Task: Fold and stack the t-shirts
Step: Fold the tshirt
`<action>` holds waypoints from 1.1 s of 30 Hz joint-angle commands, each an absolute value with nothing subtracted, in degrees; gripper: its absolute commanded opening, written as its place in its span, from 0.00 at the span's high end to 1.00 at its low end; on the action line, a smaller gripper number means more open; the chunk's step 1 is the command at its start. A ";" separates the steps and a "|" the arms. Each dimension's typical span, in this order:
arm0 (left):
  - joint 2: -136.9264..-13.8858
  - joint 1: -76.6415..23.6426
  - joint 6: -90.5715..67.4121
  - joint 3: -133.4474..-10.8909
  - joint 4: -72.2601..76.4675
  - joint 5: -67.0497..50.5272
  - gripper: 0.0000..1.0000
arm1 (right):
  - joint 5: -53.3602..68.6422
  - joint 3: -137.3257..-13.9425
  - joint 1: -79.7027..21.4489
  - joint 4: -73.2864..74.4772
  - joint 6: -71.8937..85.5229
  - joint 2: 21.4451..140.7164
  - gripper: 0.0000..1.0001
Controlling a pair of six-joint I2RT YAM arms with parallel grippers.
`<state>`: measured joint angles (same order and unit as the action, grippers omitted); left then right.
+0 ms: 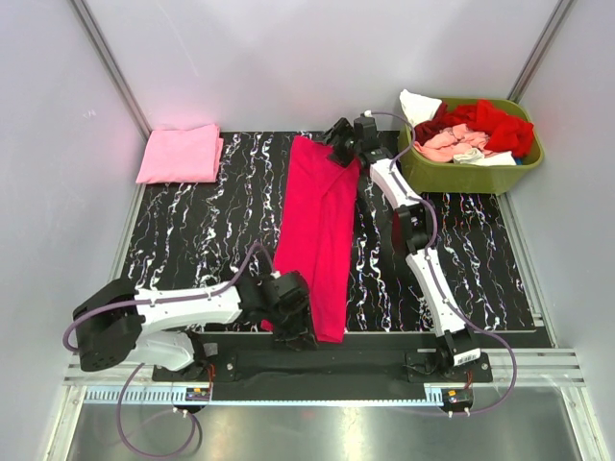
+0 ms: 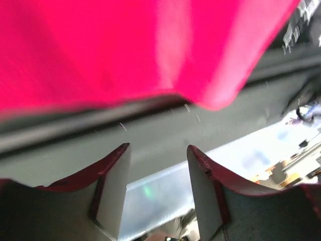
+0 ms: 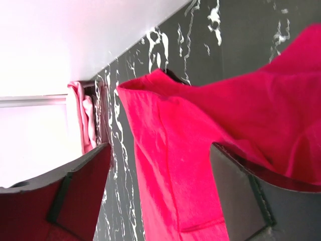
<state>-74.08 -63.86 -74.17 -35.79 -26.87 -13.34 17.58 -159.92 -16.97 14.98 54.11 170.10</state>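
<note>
A magenta t-shirt point(image 1: 317, 240) lies on black marbled mat point(image 1: 192, 230); left fingers point(image 2: 113, 191) half open, right fingers point(image 3: 83, 193) gape wide.

Olive-green plastic basket point(image 1: 452, 180) sits at far-R corner of black mat w/ white marble veins point(image 1: 202, 230), close to back wall point(image 1: 307, 58). White enclosure walls on 3 sides. Alu posts point(image 1: 108, 58) run up both far corners. Slotted rail point(image 1: 317, 394) along near edge, shiny metal sheet point(image 1: 317, 434) in front of it.
</note>
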 commanded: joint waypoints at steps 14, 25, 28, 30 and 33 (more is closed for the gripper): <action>-71.02 -55.47 -61.19 -62.40 -53.70 7.03 0.43 | 21.81 -151.02 -16.44 9.74 44.13 145.67 0.00; -88.83 -31.04 -33.15 -81.59 -39.13 5.37 0.45 | 6.95 -93.64 -17.14 17.22 35.15 92.05 0.00; -102.62 -28.40 -27.52 -97.65 -41.55 5.36 0.46 | 5.63 -80.71 -17.31 19.94 36.73 80.27 0.00; -114.01 -26.73 -25.50 -106.74 -44.28 4.05 0.46 | 5.45 -71.78 -17.40 22.58 37.52 71.51 0.00; -127.82 -23.39 -23.39 -123.27 -48.60 0.81 0.48 | 6.06 -63.12 -17.58 26.71 37.62 60.76 0.00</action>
<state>-117.62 -26.63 -29.93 -113.21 -44.99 4.32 7.99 -70.63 -16.99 18.31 37.56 64.86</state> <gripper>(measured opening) 0.531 0.994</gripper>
